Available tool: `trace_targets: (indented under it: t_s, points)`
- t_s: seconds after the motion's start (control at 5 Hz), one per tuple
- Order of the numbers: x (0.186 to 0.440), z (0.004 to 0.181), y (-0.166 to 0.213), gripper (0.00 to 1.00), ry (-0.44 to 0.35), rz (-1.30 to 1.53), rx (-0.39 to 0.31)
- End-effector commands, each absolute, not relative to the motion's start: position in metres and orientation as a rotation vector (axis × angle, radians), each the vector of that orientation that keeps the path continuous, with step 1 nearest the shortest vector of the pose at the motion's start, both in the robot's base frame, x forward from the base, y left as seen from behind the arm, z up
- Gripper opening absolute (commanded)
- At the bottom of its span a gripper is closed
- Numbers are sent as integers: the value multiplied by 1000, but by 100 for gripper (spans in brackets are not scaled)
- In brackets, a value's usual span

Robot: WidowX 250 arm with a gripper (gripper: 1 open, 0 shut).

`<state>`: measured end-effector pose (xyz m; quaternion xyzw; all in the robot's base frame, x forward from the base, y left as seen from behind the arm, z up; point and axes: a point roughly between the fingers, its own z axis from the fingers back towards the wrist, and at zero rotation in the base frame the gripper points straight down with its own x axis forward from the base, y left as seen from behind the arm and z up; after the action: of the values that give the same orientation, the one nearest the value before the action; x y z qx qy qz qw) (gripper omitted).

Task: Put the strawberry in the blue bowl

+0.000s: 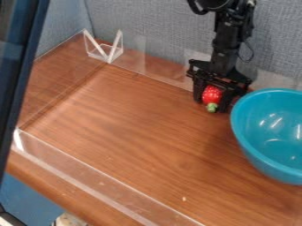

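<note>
Our gripper (213, 94), its jaws drawn in around the strawberry (213, 94) low over the table (130, 132), apparently grips it beside the blue bowl (271, 132), presumably to shorten the transfer.

On the table (118, 146), the bowl (271, 134) sits at the right edge of the view. Just left of it is the strawberry (211, 94), between the fingers of the claw (215, 99). The clear stand (104, 48) is well apart from both, at the far left, near the partition (154, 26) that runs behind the table.
</note>
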<state>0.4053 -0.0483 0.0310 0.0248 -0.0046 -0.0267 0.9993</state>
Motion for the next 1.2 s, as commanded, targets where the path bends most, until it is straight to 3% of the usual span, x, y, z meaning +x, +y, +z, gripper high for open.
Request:
trace_targets:
  t_s: [0.0,1.0]
  points:
    - [407,65,-51,0,-107,-60,49]
    - [376,129,-45,0,-226,-83,26]
